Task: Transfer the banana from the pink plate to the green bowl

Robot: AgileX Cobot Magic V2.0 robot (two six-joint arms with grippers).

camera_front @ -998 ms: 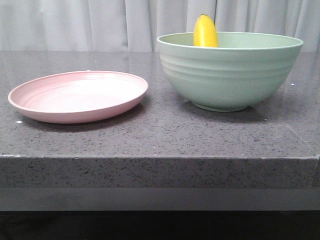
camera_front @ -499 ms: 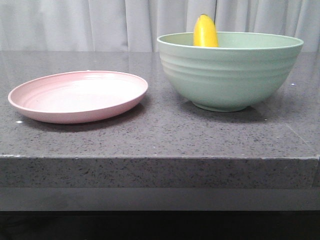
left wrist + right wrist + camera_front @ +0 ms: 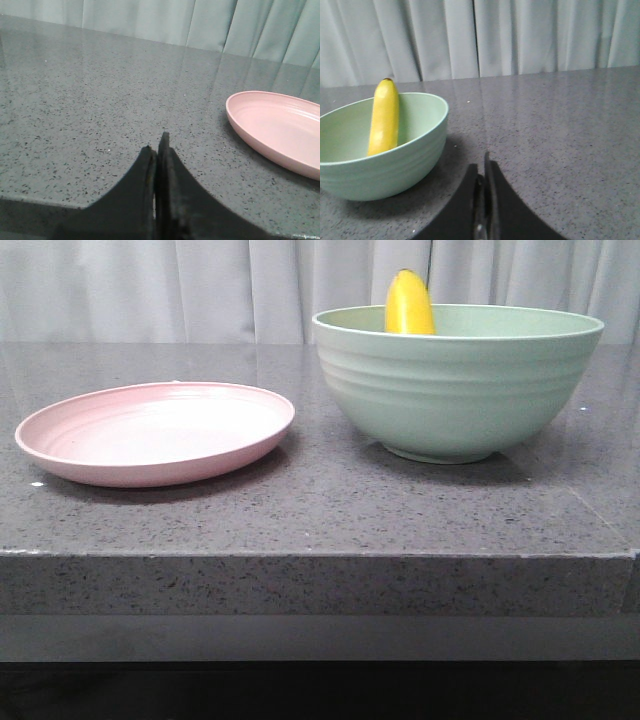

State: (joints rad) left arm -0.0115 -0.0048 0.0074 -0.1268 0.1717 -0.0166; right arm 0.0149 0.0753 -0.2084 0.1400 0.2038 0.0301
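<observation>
Banana point(image 3: 410, 303): propped upright inside the green bowl point(image 3: 458, 390), leant on the inner wall, dark tip above the rim
Pink plate point(image 3: 155, 432): seen bare on the grey speckled worktop point(image 3: 320, 510), beside the bowl, apart from it
Left hand point(image 3: 157, 150): fingers pressed together, nothing held, low over the worktop near the plate
Right hand point(image 3: 483, 167): fingers together, nothing held, near the bowl

Since a second ago, the green bowl point(image 3: 458, 380), banana point(image 3: 410, 303) and pink plate point(image 3: 155, 432) sit marginally further left in the front view
</observation>
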